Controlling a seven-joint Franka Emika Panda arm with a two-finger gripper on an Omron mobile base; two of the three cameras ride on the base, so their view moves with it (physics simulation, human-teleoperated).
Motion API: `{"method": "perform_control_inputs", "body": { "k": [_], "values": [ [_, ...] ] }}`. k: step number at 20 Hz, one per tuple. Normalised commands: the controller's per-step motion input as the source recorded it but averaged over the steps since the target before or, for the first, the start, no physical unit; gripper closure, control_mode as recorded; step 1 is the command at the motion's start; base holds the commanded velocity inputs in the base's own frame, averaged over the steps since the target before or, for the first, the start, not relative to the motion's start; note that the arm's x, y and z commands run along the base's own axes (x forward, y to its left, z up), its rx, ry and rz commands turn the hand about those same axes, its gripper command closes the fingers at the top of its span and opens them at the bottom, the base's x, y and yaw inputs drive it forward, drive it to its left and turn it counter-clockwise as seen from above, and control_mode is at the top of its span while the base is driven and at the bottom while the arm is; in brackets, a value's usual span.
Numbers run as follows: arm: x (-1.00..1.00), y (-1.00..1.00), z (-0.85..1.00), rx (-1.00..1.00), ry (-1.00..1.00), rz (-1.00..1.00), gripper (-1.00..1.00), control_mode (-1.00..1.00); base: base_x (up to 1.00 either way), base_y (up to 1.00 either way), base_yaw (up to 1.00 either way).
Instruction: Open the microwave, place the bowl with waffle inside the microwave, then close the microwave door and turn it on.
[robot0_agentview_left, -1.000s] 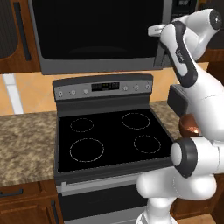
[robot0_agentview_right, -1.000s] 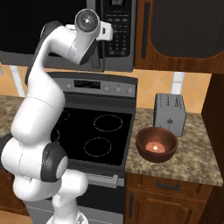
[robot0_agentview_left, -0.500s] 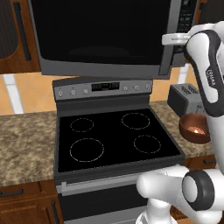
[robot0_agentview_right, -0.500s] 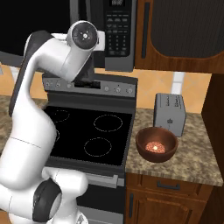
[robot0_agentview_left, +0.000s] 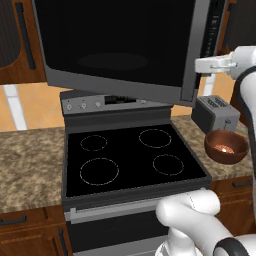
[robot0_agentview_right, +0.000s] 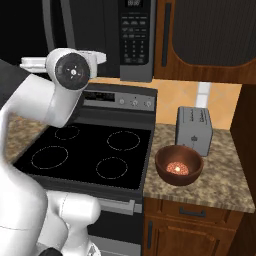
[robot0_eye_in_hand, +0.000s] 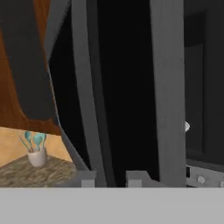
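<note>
The microwave (robot0_agentview_left: 215, 30) (robot0_agentview_right: 136, 35) hangs above the stove, keypad on its right. Its door (robot0_agentview_left: 115, 50), dark glass in a grey frame, stands swung partway out on its left hinge. My gripper (robot0_agentview_left: 196, 65) is at the door's free right edge, pointing left. In the hand view my gripper (robot0_eye_in_hand: 110, 178) is open, with the door's grey edge bars (robot0_eye_in_hand: 168, 87) running upright just ahead. I cannot see anything held. The reddish-brown bowl (robot0_agentview_left: 226, 146) (robot0_agentview_right: 178, 165) sits on the right counter with the waffle (robot0_agentview_left: 225, 149) (robot0_agentview_right: 176, 167) inside.
A grey toaster (robot0_agentview_left: 215, 112) (robot0_agentview_right: 194, 130) stands just behind the bowl. The black stove top (robot0_agentview_left: 130, 160) (robot0_agentview_right: 85, 155) lies under the microwave. A cup of utensils (robot0_eye_in_hand: 37, 153) is on the far left counter. Wooden cabinets (robot0_agentview_right: 210, 35) flank the microwave.
The microwave door has swung from shut to partway open. My hand has moved out and right with its free edge.
</note>
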Motion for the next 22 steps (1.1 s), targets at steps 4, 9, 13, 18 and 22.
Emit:
{"method": "perform_control_inputs", "body": {
  "k": [4, 9, 13, 18, 22],
  "values": [
    [-0.32, -0.6, -0.14, 0.18, 0.1, 0.07, -1.0, -1.0, 0.0, 0.0, 0.0],
    [-0.01, -1.0, -0.03, 0.31, 0.14, 0.08, -1.0, -1.0, 0.0, 0.0, 0.0],
    [0.41, -0.52, -0.03, 0.21, 0.24, 0.13, -1.0, -1.0, 0.0, 0.0, 0.0],
    [0.69, -0.04, -0.18, 0.14, 0.29, 0.1, -1.0, -1.0, 0.0, 0.0, 0.0],
    [0.81, 0.14, -0.3, 0.11, 0.3, 0.12, -1.0, -1.0, 0.0, 0.0, 0.0]
  ]
}}
